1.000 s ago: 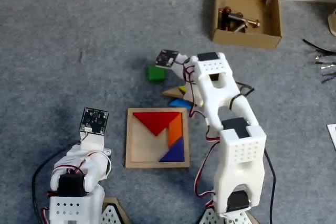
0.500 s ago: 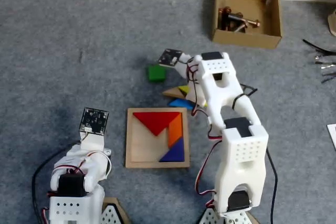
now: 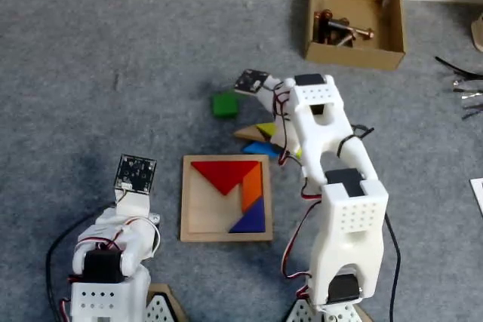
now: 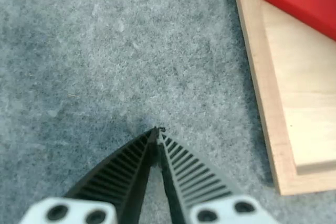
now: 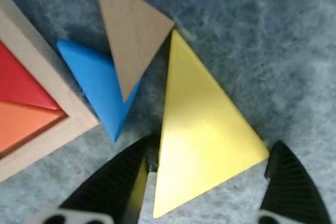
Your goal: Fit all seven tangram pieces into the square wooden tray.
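Observation:
The square wooden tray (image 3: 186, 200) holds a red triangle (image 3: 223, 173), an orange piece (image 3: 253, 185) and a purple triangle (image 3: 252, 219). Just beyond its far right corner lie a tan triangle (image 5: 131, 30), a blue piece (image 5: 100, 85) and a yellow triangle (image 5: 199, 140). My right gripper (image 5: 212, 148) is open, with one finger on each side of the yellow triangle. A green square (image 3: 224, 104) sits farther back on the carpet. My left gripper (image 4: 156, 132) is shut on nothing, low over the carpet left of the tray's edge (image 4: 262, 77).
A cardboard box (image 3: 355, 20) with metal parts stands at the back right. Cables (image 3: 460, 81) lie at the right edge. The right arm (image 3: 321, 122) covers part of the loose pieces from above. Grey carpet (image 3: 113, 73) stretches open to the left and back.
The right arm has shifted slightly to the right over the loose pieces. The left arm has not moved.

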Action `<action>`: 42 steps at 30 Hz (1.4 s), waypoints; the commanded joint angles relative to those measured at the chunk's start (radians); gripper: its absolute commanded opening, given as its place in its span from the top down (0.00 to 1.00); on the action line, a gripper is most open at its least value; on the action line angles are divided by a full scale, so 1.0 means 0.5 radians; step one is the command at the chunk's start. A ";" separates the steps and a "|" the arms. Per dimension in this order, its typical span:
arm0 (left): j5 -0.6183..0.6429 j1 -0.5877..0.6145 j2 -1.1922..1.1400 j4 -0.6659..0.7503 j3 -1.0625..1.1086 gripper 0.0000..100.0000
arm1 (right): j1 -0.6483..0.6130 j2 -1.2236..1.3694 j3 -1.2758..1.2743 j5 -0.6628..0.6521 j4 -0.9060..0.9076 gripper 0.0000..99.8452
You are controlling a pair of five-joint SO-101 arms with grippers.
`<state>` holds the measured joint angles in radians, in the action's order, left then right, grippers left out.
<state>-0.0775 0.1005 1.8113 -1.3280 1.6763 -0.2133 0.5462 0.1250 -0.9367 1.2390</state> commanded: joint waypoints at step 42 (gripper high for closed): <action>-0.006 -0.026 0.014 -0.009 0.038 0.99 | -0.137 -0.118 0.075 -0.120 0.038 0.70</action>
<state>-0.0775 0.1005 1.8113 -1.3280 1.6763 -0.2685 0.5109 0.1465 -0.9843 1.2605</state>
